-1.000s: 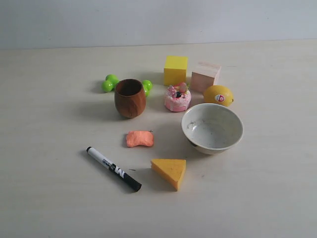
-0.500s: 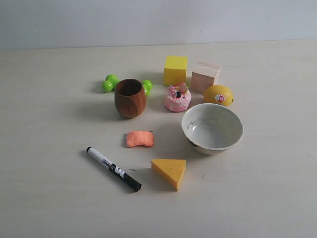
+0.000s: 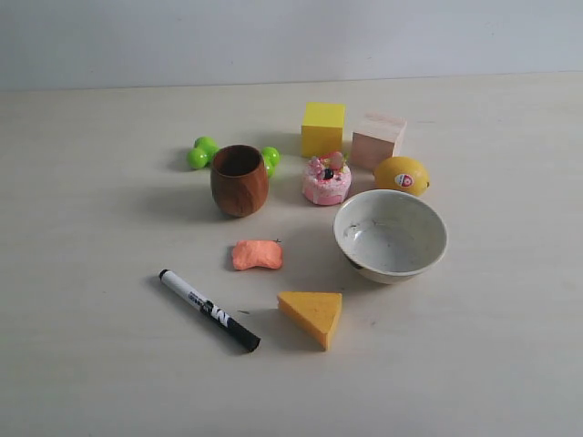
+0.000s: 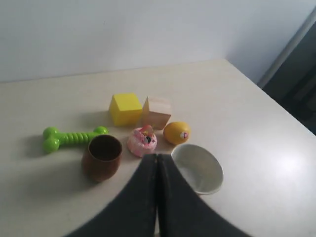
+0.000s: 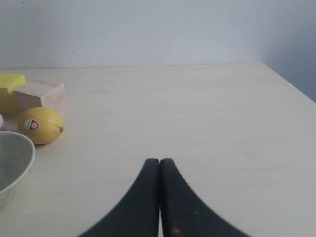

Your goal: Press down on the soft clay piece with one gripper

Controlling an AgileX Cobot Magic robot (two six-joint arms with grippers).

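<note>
The soft clay piece is a small flat salmon-orange lump lying on the table in the exterior view, between the wooden cup and the cheese wedge. No arm shows in that view. My left gripper is shut with nothing in it, held above the table, its tips in line with the pink cake toy; the clay is hidden from this view. My right gripper is shut too, holding nothing, over bare table, away from the clay.
Around the clay stand a brown wooden cup, a white bowl, a yellow-orange cheese wedge and a black marker. Farther back are a pink cake toy, lemon, yellow cube, pale wooden block and green toy.
</note>
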